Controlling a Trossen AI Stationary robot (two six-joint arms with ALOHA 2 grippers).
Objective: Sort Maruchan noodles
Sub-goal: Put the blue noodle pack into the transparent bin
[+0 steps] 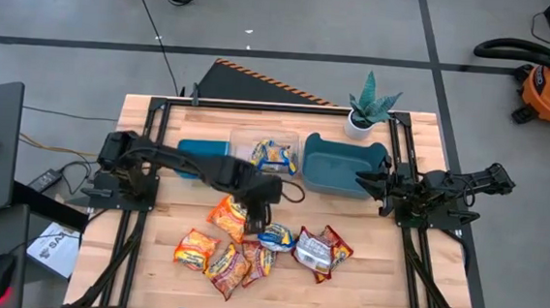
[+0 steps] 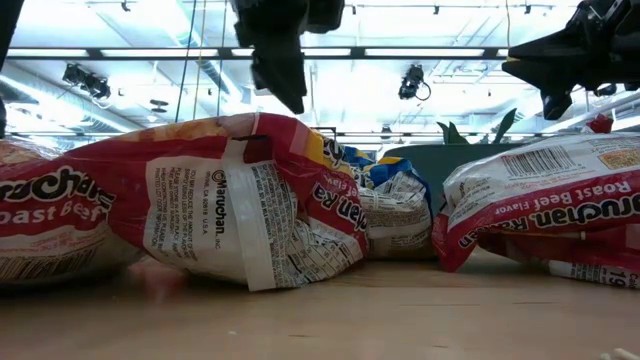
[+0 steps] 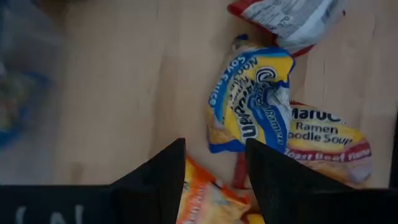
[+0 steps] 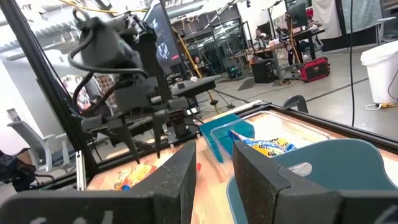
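Several Maruchan packets lie in a loose pile on the near half of the table: an orange one [image 1: 229, 216], an orange-yellow one [image 1: 196, 248], red ones [image 1: 231, 267], a blue-and-yellow one [image 1: 276, 237] and a silver-and-red one [image 1: 314, 251]. Another blue-and-yellow packet [image 1: 274, 154] lies in the clear bin [image 1: 242, 137]. My left gripper [image 1: 259, 209] hangs open over the pile. In its wrist view the gripper [image 3: 214, 180] stands above the orange packet [image 3: 202, 202], with the blue-and-yellow packet [image 3: 252, 106] just beyond. My right gripper [image 1: 365, 185] waits open at the teal bin's [image 1: 337, 168] right side.
A smaller teal bin stands under the left arm, left of the clear bin. A potted plant [image 1: 363, 110] stands at the far edge behind the teal bin. Bare wood shows on the near left and near right of the pile.
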